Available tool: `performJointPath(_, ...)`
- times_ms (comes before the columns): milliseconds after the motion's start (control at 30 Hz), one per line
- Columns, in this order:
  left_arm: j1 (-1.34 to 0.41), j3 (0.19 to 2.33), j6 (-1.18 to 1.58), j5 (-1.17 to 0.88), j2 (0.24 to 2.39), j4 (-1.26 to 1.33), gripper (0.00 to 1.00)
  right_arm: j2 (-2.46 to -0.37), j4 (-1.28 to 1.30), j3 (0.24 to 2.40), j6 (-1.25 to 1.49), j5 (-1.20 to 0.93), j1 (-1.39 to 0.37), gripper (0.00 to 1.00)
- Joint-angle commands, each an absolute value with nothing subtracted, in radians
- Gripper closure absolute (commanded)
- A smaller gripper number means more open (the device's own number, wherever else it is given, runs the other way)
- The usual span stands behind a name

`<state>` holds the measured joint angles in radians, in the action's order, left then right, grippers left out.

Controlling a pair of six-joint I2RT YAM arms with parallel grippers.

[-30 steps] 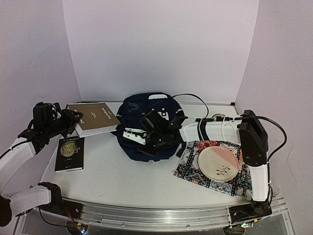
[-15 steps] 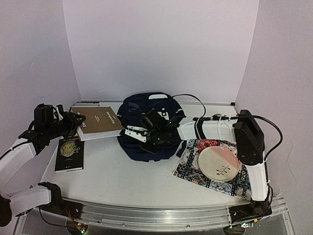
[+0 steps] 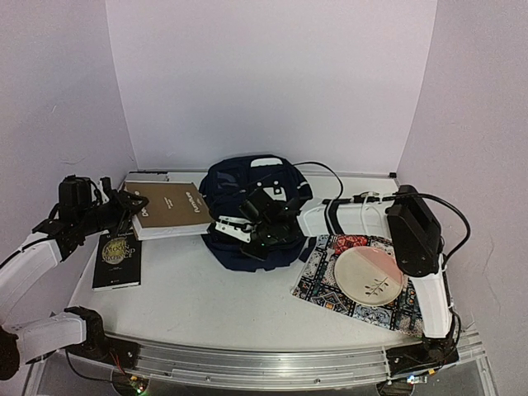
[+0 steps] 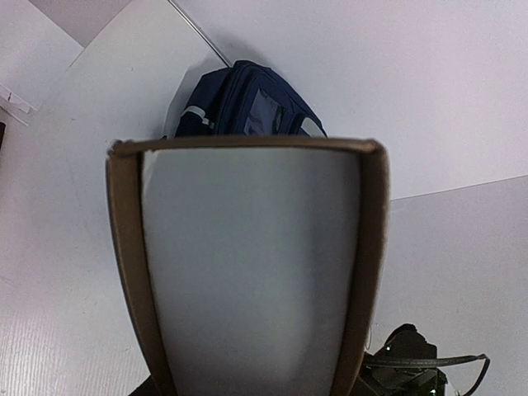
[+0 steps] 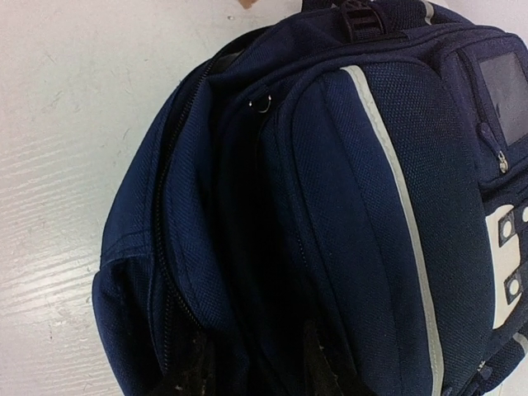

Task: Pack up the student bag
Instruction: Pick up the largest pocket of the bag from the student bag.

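Observation:
The student bag (image 3: 257, 183), dark navy with white stripes, lies in the middle of the table; it also shows in the left wrist view (image 4: 247, 103) and fills the right wrist view (image 5: 355, 206). My right gripper (image 3: 247, 233) sits on the bag's near side, its dark fingers (image 5: 186, 371) pinching a fold of fabric beside the unzipped main opening. My left gripper (image 3: 122, 208) is shut on a thick brown book (image 3: 169, 210), held off the table just left of the bag. The book's grey page edge (image 4: 252, 264) faces the left wrist camera.
A black book (image 3: 117, 257) with gold lettering lies flat at the near left. At the right, a round plate (image 3: 369, 276) rests on a patterned mat (image 3: 323, 280). A black cable (image 3: 330, 169) loops behind the bag. Walls close in at the back and both sides.
The left arm has carried the brown book rightward, closer to the bag. The right gripper has slid a little right on the bag and narrowed on the fabric.

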<state>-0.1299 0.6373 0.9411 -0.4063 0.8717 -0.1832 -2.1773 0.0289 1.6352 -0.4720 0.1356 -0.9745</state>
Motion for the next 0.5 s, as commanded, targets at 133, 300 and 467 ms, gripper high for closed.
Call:
performJointPath(133, -0.129, 0.619, 0.931, -0.472, 0.854, -0.131, 0.76, -2.260, 0.173, 1.696, -0.487, 0.204, -0.962, 0.66)
performJointPath(300, -0.129, 0.608, 0.934, -0.492, 0.854, -0.132, 0.77, -2.284, 0.186, 1.717, -0.495, 0.227, -0.962, 0.72)
performJointPath(467, -0.129, 0.599, 0.936, -0.497, 0.838, -0.132, 0.78, -2.273, 0.185, 1.768, -0.484, 0.232, -0.961, 0.97)
